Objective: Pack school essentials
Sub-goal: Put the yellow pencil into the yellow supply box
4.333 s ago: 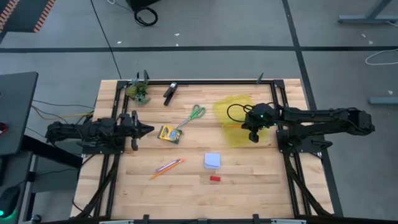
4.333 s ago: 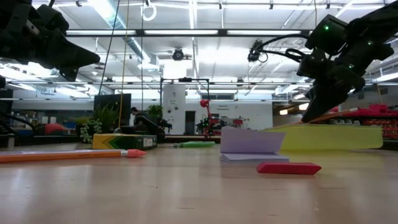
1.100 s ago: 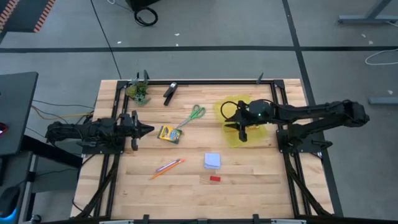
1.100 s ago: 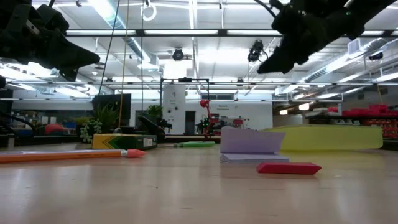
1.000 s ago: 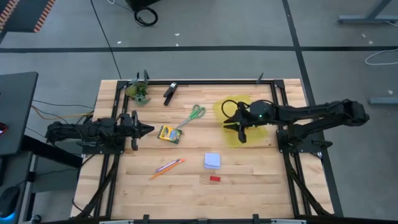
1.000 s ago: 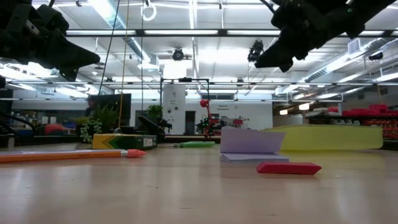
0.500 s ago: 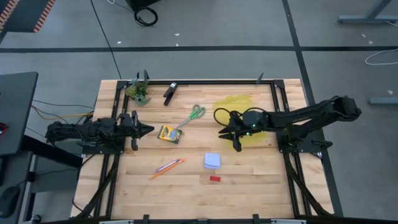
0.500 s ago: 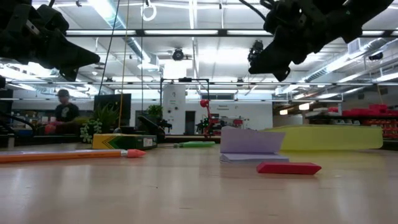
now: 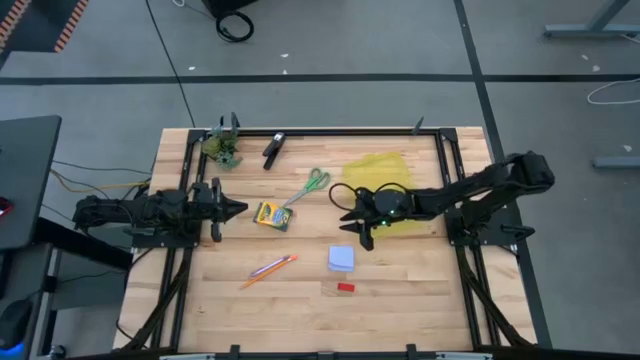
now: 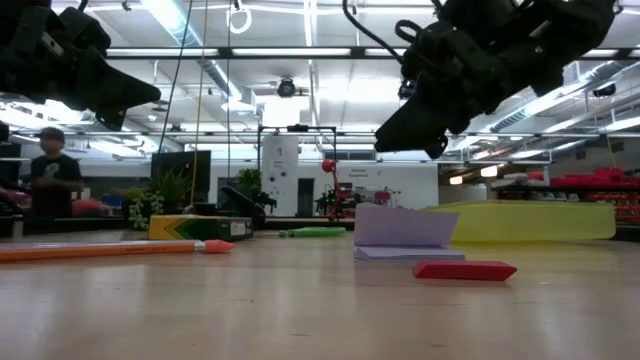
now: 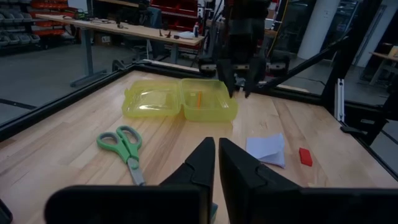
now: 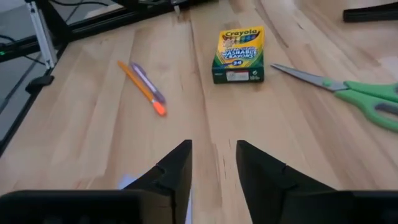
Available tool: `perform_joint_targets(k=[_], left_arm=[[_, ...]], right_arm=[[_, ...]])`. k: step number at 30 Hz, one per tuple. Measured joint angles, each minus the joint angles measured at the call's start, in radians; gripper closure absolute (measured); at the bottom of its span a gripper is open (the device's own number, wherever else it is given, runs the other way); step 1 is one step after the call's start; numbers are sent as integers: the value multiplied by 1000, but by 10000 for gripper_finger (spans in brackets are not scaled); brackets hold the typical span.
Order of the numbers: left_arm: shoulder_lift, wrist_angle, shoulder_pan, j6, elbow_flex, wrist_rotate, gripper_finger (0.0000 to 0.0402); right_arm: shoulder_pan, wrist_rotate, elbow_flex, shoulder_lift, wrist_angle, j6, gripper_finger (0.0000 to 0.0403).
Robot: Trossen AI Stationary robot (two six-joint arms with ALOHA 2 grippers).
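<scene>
The open yellow case [image 9: 385,185] lies right of the table's middle; something orange lies inside the case [image 11: 198,98]. Green-handled scissors [image 9: 312,185], the crayon box [image 9: 271,215], the orange pencil with the pen [image 9: 268,268], the pale blue note pad [image 9: 342,259] and the red eraser [image 9: 345,287] lie flat on the wood. My right gripper [image 9: 356,227] is open and hangs in the air between the case and the note pad, touching nothing. My left gripper [image 9: 235,210] is shut and waits left of the crayon box.
A black clip [image 9: 273,148] and a small green leafy clump [image 9: 222,148] sit near the far edge. A black frame rail [image 9: 330,131] borders the table. Bare wood lies along the near edge. In the low view a person [image 10: 45,185] stands in the room beyond.
My right gripper has moved from above the yellow case toward the table's left and near edge, ending just beyond the note pad, now part open. The things on the table have kept still. A person has walked into the background.
</scene>
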Motion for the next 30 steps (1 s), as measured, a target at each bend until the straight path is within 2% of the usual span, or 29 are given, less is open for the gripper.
perform_joint_targets(k=[7, 18, 30], left_arm=[[0, 0, 0, 0, 0, 0, 373], [0, 0, 0, 0, 0, 0, 370], [0, 0, 0, 0, 0, 0, 369]], right_arm=[[36, 1, 113, 153, 18, -40, 238], [118, -6, 415, 427, 11, -198, 237], [151, -14, 704, 691, -19, -320, 238]])
